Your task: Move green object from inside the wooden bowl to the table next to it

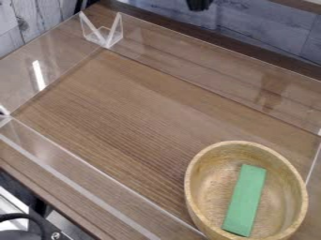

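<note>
The green object (246, 200), a flat bright green block, lies lengthwise inside the wooden bowl (192, 187) at the lower right of the table (138, 112). It leans against the bowl's inner slope. Only a dark tip of my gripper (198, 4) shows, at the top edge of the camera view. It is high above the far side of the table and well away from the bowl. Its jaws are cut off by the frame, and nothing is seen in them.
Low clear acrylic walls (75, 183) edge the tabletop, with a clear bracket (100, 31) at the far left corner. The bowl sits close to the near wall and the right wall.
</note>
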`<state>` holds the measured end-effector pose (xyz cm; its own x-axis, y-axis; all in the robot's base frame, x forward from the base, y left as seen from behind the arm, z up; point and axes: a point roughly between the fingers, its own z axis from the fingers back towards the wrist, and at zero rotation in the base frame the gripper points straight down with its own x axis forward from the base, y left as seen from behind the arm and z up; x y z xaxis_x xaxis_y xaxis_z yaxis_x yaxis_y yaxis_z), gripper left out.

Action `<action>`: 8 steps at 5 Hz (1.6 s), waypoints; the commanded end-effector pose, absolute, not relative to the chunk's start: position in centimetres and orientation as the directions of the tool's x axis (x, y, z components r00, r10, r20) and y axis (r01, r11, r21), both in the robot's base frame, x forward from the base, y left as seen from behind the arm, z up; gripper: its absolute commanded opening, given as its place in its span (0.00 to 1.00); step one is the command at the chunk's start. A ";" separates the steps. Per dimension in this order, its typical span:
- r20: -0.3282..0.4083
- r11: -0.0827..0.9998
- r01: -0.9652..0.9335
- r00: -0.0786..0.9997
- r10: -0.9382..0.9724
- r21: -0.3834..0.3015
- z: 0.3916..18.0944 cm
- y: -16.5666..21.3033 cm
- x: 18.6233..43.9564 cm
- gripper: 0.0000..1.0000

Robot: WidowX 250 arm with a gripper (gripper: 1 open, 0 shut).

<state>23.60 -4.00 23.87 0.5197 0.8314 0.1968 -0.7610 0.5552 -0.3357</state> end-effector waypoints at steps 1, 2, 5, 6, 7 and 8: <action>0.220 0.545 -0.752 0.499 0.838 -0.370 24.6 -3.5 23.3 0.00; 0.227 0.536 -0.753 0.486 0.844 -0.380 24.5 -3.1 23.0 0.00; 0.206 0.431 -0.829 0.380 0.902 -0.357 20.5 -5.5 22.0 1.00; 0.221 0.488 -0.812 0.437 0.872 -0.319 18.5 -7.9 20.3 1.00; 0.254 0.656 -0.698 0.605 0.754 -0.287 16.1 -9.7 19.7 1.00; 0.274 0.820 -0.515 0.775 0.570 -0.248 13.9 -11.1 19.7 1.00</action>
